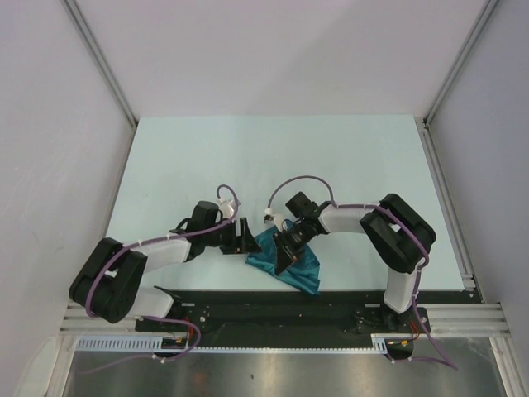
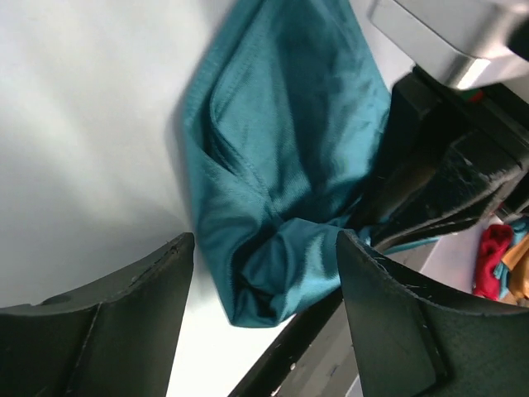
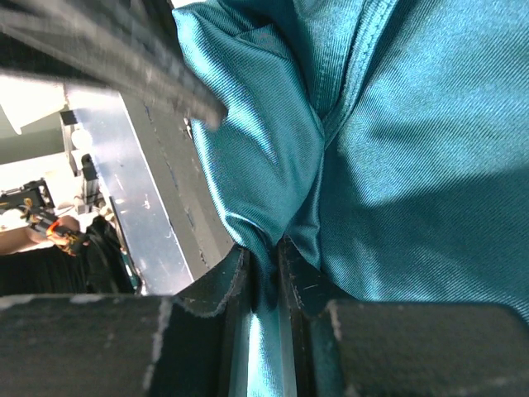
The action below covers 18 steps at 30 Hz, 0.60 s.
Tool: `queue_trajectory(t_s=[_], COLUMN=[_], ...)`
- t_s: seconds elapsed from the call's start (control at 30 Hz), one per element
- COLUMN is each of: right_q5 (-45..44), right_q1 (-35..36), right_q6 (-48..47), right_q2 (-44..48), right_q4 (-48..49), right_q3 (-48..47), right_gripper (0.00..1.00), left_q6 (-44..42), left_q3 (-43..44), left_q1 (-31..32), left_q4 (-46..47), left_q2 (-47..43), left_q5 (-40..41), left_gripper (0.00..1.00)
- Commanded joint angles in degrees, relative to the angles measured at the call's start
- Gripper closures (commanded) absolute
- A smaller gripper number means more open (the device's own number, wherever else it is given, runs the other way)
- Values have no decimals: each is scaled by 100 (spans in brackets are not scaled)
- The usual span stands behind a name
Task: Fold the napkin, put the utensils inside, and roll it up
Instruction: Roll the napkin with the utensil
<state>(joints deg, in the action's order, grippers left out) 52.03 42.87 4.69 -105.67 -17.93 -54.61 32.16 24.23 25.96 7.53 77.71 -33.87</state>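
The teal napkin (image 1: 291, 263) lies bunched near the table's front edge, between the two arms. My right gripper (image 1: 287, 258) is shut on a fold of it; in the right wrist view the cloth (image 3: 413, 141) is pinched between the fingertips (image 3: 264, 256). My left gripper (image 1: 245, 238) is open just left of the napkin. In the left wrist view its fingers (image 2: 124, 314) stand wide apart with the crumpled end of the napkin (image 2: 281, 165) beyond them, not touching. No gold utensils show in any view.
The black base rail (image 1: 273, 306) runs along the table's front edge just below the napkin. The pale table (image 1: 273, 157) stretches behind the arms. White walls and metal posts (image 1: 103, 62) enclose the sides.
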Motion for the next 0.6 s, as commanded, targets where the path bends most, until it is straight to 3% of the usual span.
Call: queue_trajectory(t_s=[0.0, 0.13, 0.23, 0.27, 0.33, 0.57], right_q5=[264, 281, 316, 316, 325, 229], right_q1=[-51, -60, -60, -60, -60, -174], right_q6=[-196, -302, -328, -328, -346, -302], right_q2=[-191, -402, -542, -586, -648, -622], right_q4=[-430, -632, -676, -694, -685, -703], right_q3=[-453, -665, -796, -814, -858, -946], right_gripper=[91, 91, 90, 90, 90, 86], left_q6=[194, 378, 370, 387, 422, 387], left_q3=[-225, -366, -375, -384, -393, -401], left_q1=[59, 76, 94, 94, 94, 94], left_q4=[389, 723, 715, 706, 680, 601], left_q2=[217, 367, 437, 446, 473, 613], left_q5=[-374, -515, -463, -437, -402, -419], left_gripper=[25, 29, 43, 54, 65, 96])
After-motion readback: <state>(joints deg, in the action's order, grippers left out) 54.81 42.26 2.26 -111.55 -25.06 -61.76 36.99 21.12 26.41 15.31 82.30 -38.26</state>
